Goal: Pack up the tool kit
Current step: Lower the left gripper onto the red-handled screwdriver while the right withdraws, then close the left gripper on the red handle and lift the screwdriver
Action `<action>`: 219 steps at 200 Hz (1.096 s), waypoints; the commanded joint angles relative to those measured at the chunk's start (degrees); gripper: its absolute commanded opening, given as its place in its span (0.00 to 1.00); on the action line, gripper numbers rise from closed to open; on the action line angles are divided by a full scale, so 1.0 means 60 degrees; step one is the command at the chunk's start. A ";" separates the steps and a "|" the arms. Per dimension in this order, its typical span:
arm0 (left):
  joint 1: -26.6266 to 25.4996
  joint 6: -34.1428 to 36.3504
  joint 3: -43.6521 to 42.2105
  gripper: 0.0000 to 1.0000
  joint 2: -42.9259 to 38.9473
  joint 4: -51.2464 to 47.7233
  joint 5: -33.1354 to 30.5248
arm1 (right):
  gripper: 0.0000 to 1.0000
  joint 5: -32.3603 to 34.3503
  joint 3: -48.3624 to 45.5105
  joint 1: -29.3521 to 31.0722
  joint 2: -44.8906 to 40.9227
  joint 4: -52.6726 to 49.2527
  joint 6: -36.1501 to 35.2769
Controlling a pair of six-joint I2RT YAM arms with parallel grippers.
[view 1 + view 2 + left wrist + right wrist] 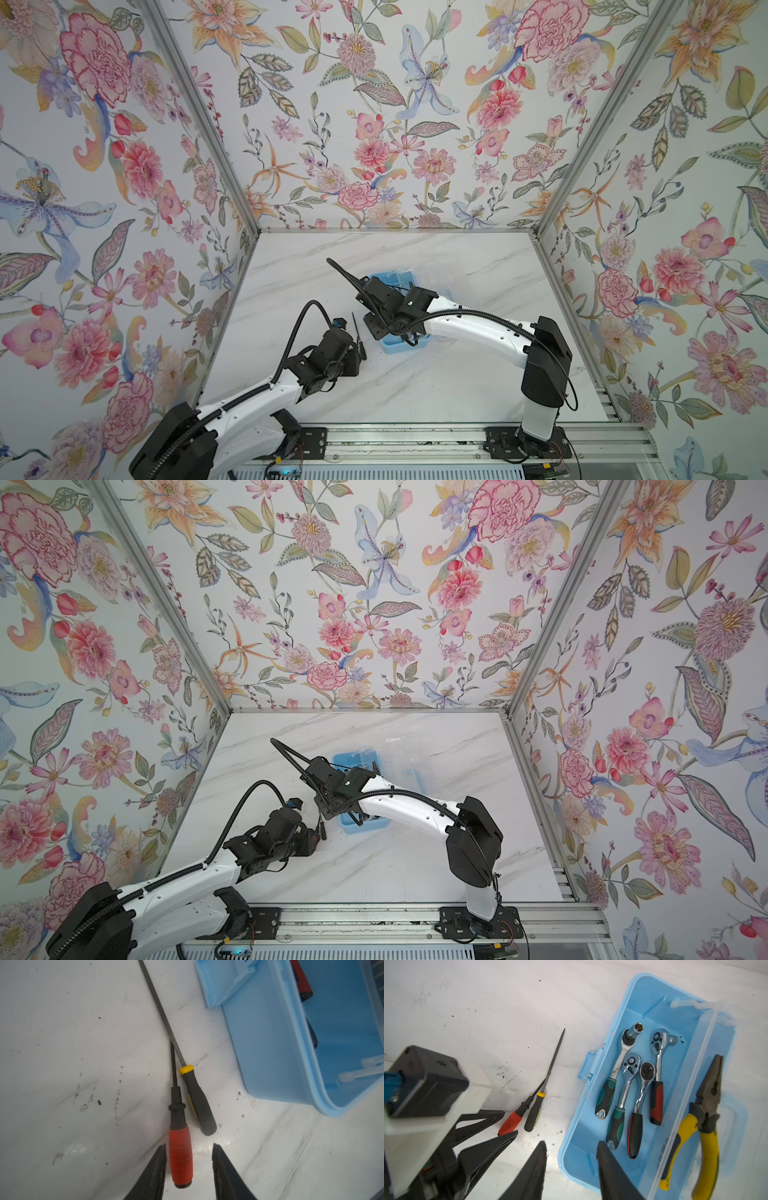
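The tool kit [645,1012] is a light-blue box, open on the white table, with its clear lid [708,1028] swung out sideways. Several chrome ratchets [627,1084] lie inside. Yellow-handled pliers [706,1115] show at the clear lid, past the hinge edge. An orange-handled screwdriver [180,1159] and a black-and-yellow-handled one [198,1103] lie side by side on the table beside the box [270,1053]. My left gripper [189,1146] is open around the orange handle, which sits against one finger with a gap at the other. My right gripper [572,1142] is open and empty over the box's near wall.
In both top views the right arm covers much of the box [392,277] [353,760]. The screwdrivers [356,332] lie just left of it. Floral walls with metal posts enclose the table on three sides. A rail [415,440] runs along the front edge.
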 commanded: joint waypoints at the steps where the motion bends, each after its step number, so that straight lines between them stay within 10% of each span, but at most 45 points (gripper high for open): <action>1: -0.0139 -0.0366 -0.0130 0.39 0.0242 0.0262 -0.0587 | 0.42 -0.0092 -0.0286 -0.0037 -0.0365 0.0131 0.0108; 106: -0.0984 -0.0751 0.0331 0.35 0.1432 0.0319 -0.1552 | 0.42 -0.0460 -0.0946 -0.0283 -0.0754 0.0589 0.0156; 219: -0.1155 -0.0394 0.1684 0.00 0.0787 -0.2181 -0.2532 | 0.41 -0.0651 -0.1348 -0.0619 -0.1752 0.0752 0.0164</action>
